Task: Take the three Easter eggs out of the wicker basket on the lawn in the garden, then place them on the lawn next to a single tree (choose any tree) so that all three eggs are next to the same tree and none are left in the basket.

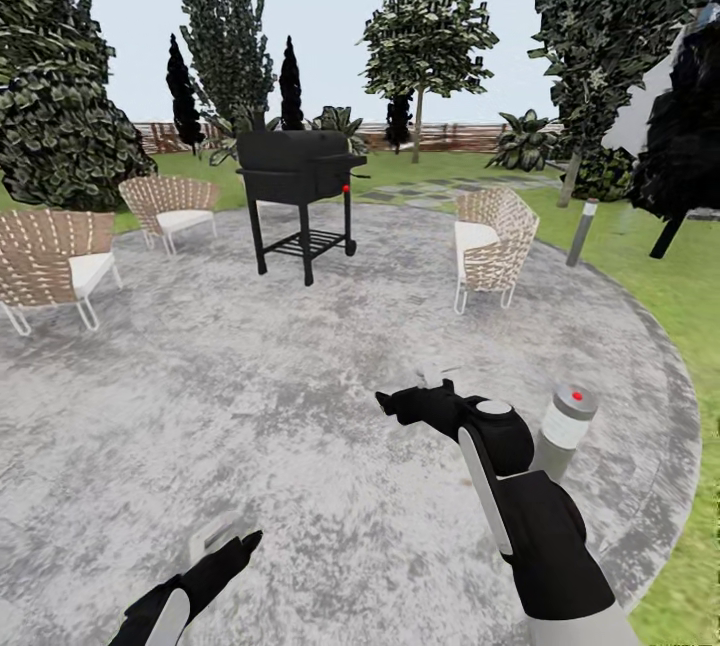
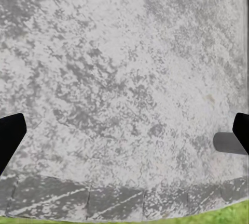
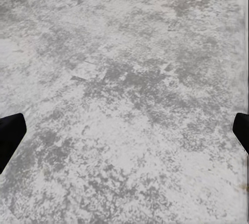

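Lower frame: left gripper [image 1: 222, 538] and right gripper [image 1: 425, 396], both spread wide and empty, over the grey gravel circle [image 1: 300, 376]. Mid-frame: black grill [image 1: 297, 188] among wicker chairs [image 1: 493, 244]. Right edge: lawn [image 1: 680, 296]. Upper centre: pale-trunked tree [image 1: 425, 46].

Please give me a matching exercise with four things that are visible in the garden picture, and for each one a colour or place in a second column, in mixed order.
Things:
1. barbecue grill
2. wicker chair nearest the grill's right
3. short bollard light
4. lawn

Descriptions:
A. green, around the gravel circle
B. black, on wheels
C. beside the right arm, red dot on top
D. tan weave, white cushion

Pairs: 1-B, 2-D, 3-C, 4-A
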{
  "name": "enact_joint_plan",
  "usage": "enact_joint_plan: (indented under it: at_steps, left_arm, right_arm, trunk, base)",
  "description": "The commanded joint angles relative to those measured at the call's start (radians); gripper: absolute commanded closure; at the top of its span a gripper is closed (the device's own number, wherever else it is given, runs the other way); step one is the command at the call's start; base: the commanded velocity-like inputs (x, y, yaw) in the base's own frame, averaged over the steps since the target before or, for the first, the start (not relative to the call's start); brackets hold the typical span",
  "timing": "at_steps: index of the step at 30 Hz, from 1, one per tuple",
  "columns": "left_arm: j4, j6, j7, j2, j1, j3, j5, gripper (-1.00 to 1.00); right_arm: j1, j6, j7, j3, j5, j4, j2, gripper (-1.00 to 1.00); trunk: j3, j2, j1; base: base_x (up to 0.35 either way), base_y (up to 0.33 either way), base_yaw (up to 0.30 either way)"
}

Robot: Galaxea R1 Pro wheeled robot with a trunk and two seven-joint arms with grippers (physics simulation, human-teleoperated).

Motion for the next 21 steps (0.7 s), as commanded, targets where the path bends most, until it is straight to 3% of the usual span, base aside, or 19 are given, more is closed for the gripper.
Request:
enact_joint_plan:
  at_steps: [1, 14, 21]
  left_arm:
    - [-0.001, 0.007, -0.003, 0.000, 0.000, 0.003, 0.008, -1.00]
    - [-0.001, 0.008, -0.003, 0.000, 0.000, 0.003, 0.008, -1.00]
    - [-0.001, 0.008, -0.003, 0.000, 0.000, 0.003, 0.008, -1.00]
  right_arm:
    - [-0.001, 0.004, 0.005, 0.000, 0.005, -0.001, 0.001, -1.00]
    - [0.000, 0.002, 0.005, 0.003, 0.005, -0.001, 0.000, -1.00]
    - [0.001, 0.002, 0.005, 0.005, 0.005, -0.001, -0.001, -1.00]
  trunk:
    - [-0.001, -0.001, 0.000]
    - [-0.001, -0.001, 0.000]
    - [-0.001, -0.001, 0.000]
  base:
    - [0.259, 0.182, -0.264]
    - [0.259, 0.182, -0.262]
    - [0.259, 0.182, -0.136]
